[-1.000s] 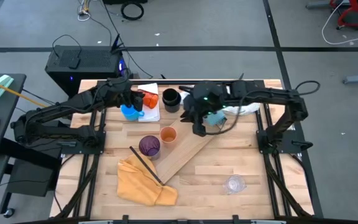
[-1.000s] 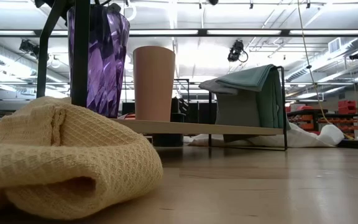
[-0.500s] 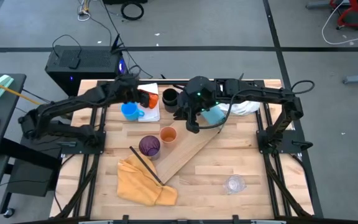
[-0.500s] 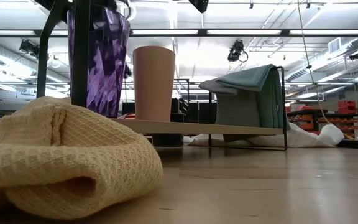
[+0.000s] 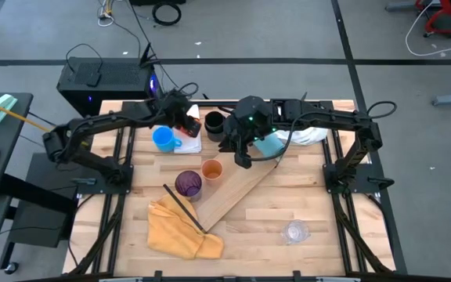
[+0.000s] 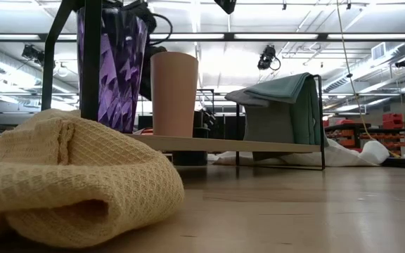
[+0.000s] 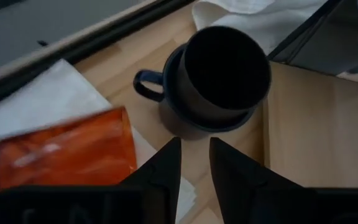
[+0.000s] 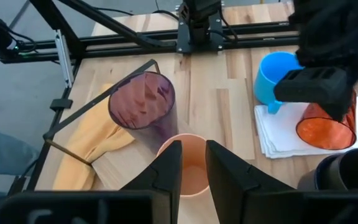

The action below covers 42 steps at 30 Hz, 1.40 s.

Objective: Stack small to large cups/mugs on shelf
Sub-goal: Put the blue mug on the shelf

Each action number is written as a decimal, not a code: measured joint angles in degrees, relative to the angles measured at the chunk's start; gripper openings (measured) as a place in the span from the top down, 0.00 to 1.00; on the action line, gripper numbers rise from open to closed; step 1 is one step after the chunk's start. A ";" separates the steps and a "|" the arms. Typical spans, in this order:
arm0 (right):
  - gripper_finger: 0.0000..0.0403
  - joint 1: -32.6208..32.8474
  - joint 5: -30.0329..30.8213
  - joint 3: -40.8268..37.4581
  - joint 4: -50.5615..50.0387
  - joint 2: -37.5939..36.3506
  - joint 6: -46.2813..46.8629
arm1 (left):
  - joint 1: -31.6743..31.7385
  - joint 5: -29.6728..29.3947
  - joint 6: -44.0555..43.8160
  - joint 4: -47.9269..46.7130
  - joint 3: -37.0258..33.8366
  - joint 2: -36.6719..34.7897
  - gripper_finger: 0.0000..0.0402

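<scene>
Pale wood forms the largest surfaces: the table and, lying diagonally on it, the shelf. A yellow cloth lies at the shelf's near left end. On the shelf stand the purple cup and, just to its right, the small orange cup. Off the shelf, at the far left, the blue mug stands beside the white pad, the red-orange tumbler lies on its side on the pad, and the black mug stands just right of it.

Over the last second the left gripper has moved from above the blue mug to a position over the tumbler and black mug; its fingers show a narrow gap and hold nothing. This suggests the tumbler or black mug is the next pick. The right gripper has stayed hovering above the small orange cup, fingers narrowly parted, empty.
</scene>
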 joint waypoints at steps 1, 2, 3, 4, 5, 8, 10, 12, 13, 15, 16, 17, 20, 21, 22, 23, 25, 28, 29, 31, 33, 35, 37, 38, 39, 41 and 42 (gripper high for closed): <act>0.81 -0.01 0.00 0.00 -0.01 0.00 0.11 | 0.00 -0.15 0.97 -1.65 1.59 0.63 0.76; 0.81 -0.01 -0.01 0.02 0.00 0.00 0.17 | 0.00 -0.19 1.89 -3.07 3.20 1.30 0.75; 0.81 -0.01 -0.01 0.02 -0.04 0.00 0.16 | 0.00 -0.20 2.89 -4.18 4.62 1.91 0.75; 0.81 -0.01 -0.01 0.02 -0.06 0.00 0.18 | 0.00 -0.21 4.04 -5.79 6.13 2.58 0.73; 0.81 -0.01 -0.01 0.02 -0.06 0.00 0.20 | 0.00 -0.22 4.95 -7.36 7.44 3.20 0.72; 0.81 -0.01 -0.01 0.02 -0.23 0.00 0.21 | -0.07 -0.64 7.20 -11.03 10.26 4.97 0.67; 0.81 0.07 -0.01 0.02 -0.23 0.00 0.50 | -0.07 -0.71 8.06 -12.82 10.82 5.64 0.63; 0.81 0.11 -0.01 0.02 -0.25 -0.02 1.03 | -0.07 -0.88 8.57 -14.36 10.71 6.19 0.59; 0.81 0.12 -0.01 0.02 -0.32 -0.02 1.10 | -0.07 -0.90 8.53 -15.39 10.70 6.55 0.57; 0.81 0.12 -0.01 0.02 -0.36 -0.03 1.10 | -0.07 -1.52 8.52 -17.54 10.66 7.27 0.54; 0.81 0.12 0.01 0.02 -0.34 -0.04 1.10 | -0.07 -1.82 8.47 -17.91 10.66 7.51 0.52; 0.81 0.12 -0.01 0.02 -0.36 -0.04 1.10 | -0.07 -1.92 8.33 -18.26 10.66 7.70 0.50; 0.81 0.12 -0.01 0.02 -0.35 -0.04 1.10 | -0.23 -1.95 7.23 -18.35 10.66 8.09 0.47; 0.81 0.12 -0.01 0.02 -0.34 -0.04 1.10 | -0.36 -1.94 7.09 -18.34 10.66 8.11 0.46; 0.81 0.10 -0.01 0.02 -0.35 -0.06 1.10 | -0.58 -1.94 7.03 -18.16 10.66 8.09 0.46; 0.81 0.10 0.00 0.02 -0.36 -0.07 1.10 | -0.85 -1.97 7.00 -18.14 10.66 8.09 0.45; 0.81 0.10 0.01 0.02 -0.36 -0.07 1.10 | -1.21 -1.97 6.98 -18.21 10.66 8.09 0.46; 0.81 0.10 -0.01 0.02 -0.36 -0.07 1.10 | -1.69 -2.53 6.30 -18.13 10.66 8.51 0.48; 0.81 0.10 -0.01 0.02 -0.36 -0.07 1.10 | -1.80 -2.88 5.64 -18.16 10.66 8.95 0.49; 0.81 0.10 0.01 0.02 -0.36 -0.07 1.10 | -1.89 -3.60 5.38 -18.34 10.66 9.84 0.51; 0.81 0.10 -0.02 0.02 -0.36 -0.07 1.10 | -1.99 -4.08 5.34 -18.27 10.66 10.81 0.53; 0.81 0.10 -0.35 0.02 -0.38 -0.07 1.15 | -2.27 -5.19 5.30 -18.35 10.66 11.95 0.54; 0.81 0.10 -0.65 0.02 -0.37 -0.07 1.47 | -2.36 -6.95 4.19 -18.54 10.66 12.82 0.54; 0.81 0.10 -0.66 0.02 -0.38 -0.07 1.54 | -2.36 -8.04 3.88 -18.85 10.66 13.22 0.54; 0.81 0.10 -0.69 0.02 -0.38 -0.07 1.54 | -2.36 -9.40 3.65 -19.08 10.66 13.67 0.54; 0.81 0.10 -0.75 0.02 -0.38 -0.07 1.59 | -2.34 -12.25 3.09 -19.66 10.62 14.26 0.54; 0.81 0.10 -0.77 0.02 -0.38 -0.07 1.71 | -2.32 -13.36 3.03 -19.60 10.62 14.38 0.54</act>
